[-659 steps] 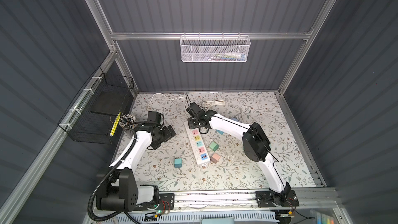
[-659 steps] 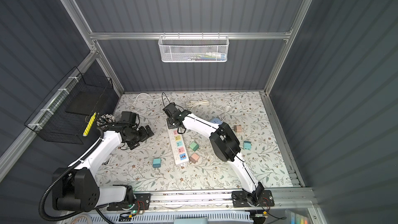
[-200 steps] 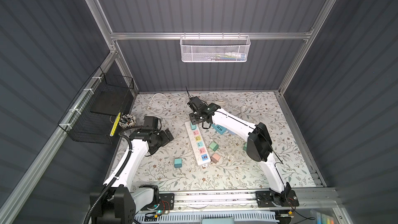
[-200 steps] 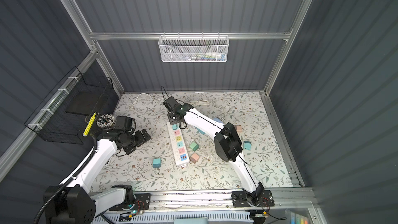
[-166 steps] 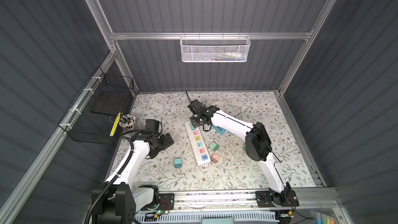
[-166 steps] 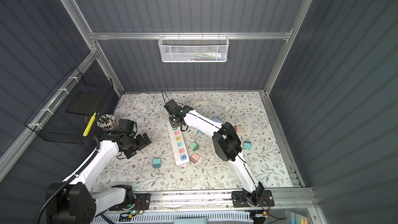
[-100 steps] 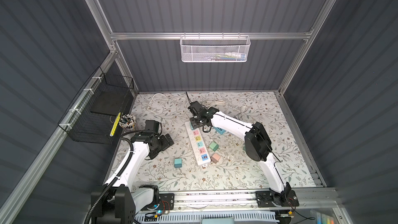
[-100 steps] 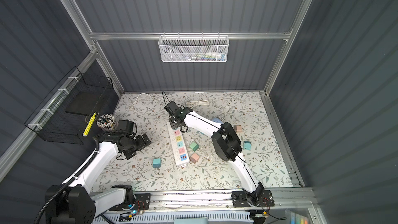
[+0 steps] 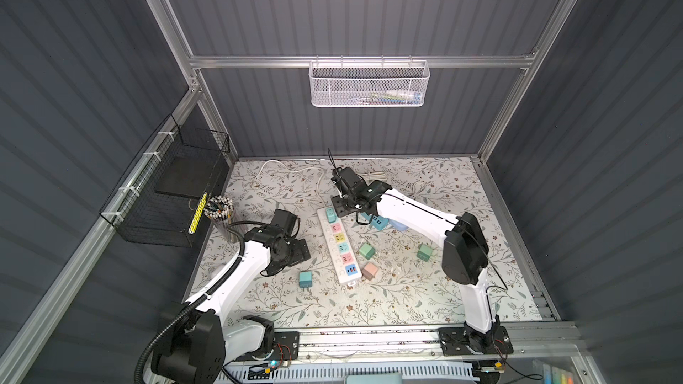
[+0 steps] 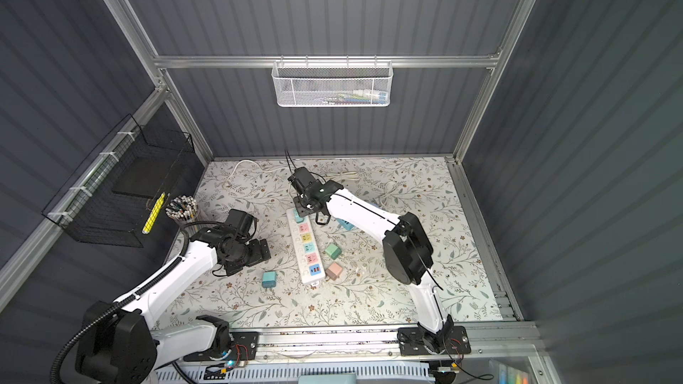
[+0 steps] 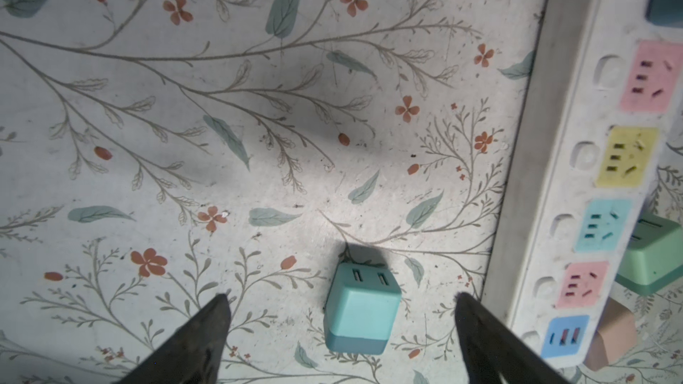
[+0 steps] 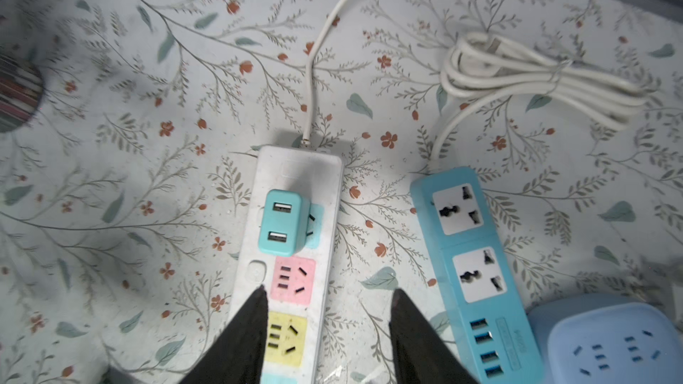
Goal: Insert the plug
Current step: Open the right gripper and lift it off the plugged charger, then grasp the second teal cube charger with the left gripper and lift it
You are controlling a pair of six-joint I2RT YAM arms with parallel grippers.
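Over the floral mat [image 9: 406,289], the white power strip [image 12: 329,193] lies beside a blue power strip [image 12: 469,240]. The right gripper [image 12: 327,293] hangs partly open and empty above the strip, near the teal plug [image 12: 282,221] standing in its end socket. The left gripper [image 11: 340,296] is spread wide and empty, straddling a loose teal plug [image 11: 364,312]; a green plug [image 11: 654,256] crowds the strip's far side

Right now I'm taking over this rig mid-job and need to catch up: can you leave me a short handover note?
Right claw: open, empty, above the white multicolour-socket power strip.
Left claw: open, empty, facing a loose teal cube charger lying on the floral mat.
Done: another teal two-port cube charger sits in the strip's end socket; full seating cannot be judged.
Left: other sockets are free; a green cube charger and a pink cube charger lie beside the strip.
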